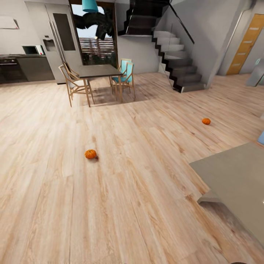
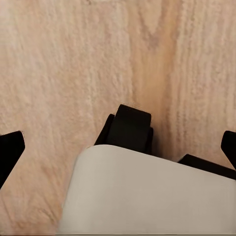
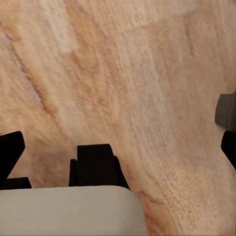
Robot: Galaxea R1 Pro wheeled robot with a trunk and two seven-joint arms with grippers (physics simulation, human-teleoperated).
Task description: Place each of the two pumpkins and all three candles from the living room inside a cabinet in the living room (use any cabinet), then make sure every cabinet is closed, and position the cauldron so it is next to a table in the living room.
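Two pumpkins lie on the wood floor (image 1: 121,205), both nearer the camera than the dining table (image 1: 98,70): the near pumpkin (image 1: 90,154) straight out from it, the far pumpkin (image 1: 206,121) toward the staircase (image 1: 176,55). Left gripper (image 2: 118,147) and right gripper (image 3: 118,152) look spread wide, holding nothing, though only fingertip edges show.

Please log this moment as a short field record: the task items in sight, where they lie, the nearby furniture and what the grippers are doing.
pumpkins seen: two, both on the wood floor
near pumpkin: open floor, left of centre
far pumpkin: right, below the staircase
furniture: dining table with chairs at back; grey table at right
left gripper: open, empty, over floor
right gripper: open, empty, over floor
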